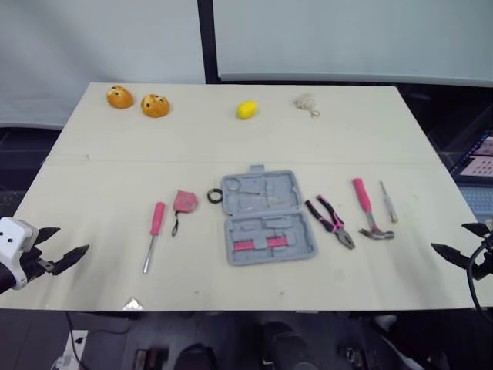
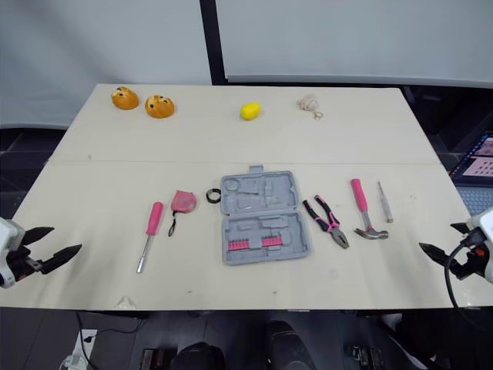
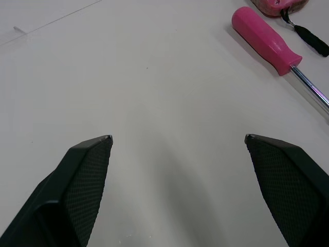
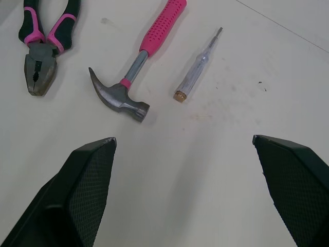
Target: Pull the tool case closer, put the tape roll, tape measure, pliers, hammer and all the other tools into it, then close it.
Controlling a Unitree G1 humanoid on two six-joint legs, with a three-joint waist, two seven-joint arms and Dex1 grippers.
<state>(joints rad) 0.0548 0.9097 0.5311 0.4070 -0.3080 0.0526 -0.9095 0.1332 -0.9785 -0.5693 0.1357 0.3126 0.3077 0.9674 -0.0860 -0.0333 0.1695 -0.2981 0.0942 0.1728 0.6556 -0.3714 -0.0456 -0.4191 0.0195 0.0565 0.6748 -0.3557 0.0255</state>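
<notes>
- Left fingers [image 3: 85,185] were spread, empty, at 8 o'clock of the surface [image 1: 100,177].
- Right fingers [image 4: 85,185] were spread, empty, at 4 o'clock.
- Tool case [image 1: 264,217] lay open at centre.

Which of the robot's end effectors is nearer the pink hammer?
Right. The right end effector is open by the right edge of the table, a short way from the hammer. The left end effector is at the opposite edge, with the screwdriver and tool case lying between.
</notes>
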